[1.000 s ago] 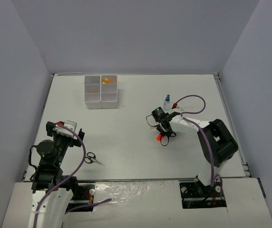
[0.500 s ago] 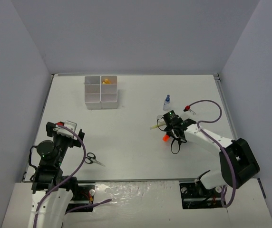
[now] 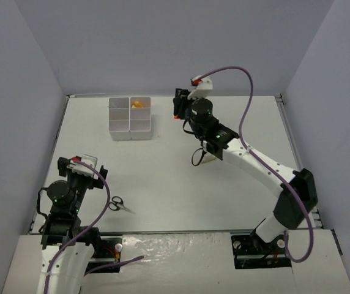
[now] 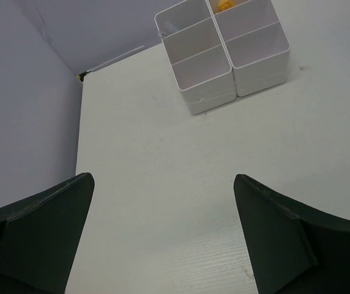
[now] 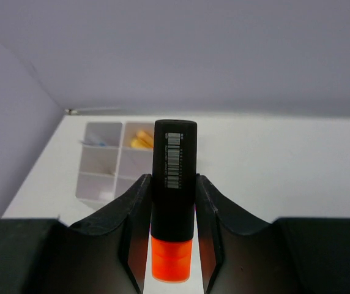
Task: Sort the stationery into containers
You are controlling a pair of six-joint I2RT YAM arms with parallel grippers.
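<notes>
Jaws of the left gripper [image 3: 99, 171] stand wide apart at the 8 o'clock side of the table [image 3: 163, 190], with nothing between them. Black-handled scissors [image 3: 119, 204] lie at its 5 o'clock. The containers [image 3: 130, 118] sit at the table's 11 o'clock, with yellow pieces [image 3: 138, 104] in the far right compartment. At their 3 o'clock, the right gripper [image 3: 179, 105] is clamped on an orange marker [image 5: 174, 159].
</notes>
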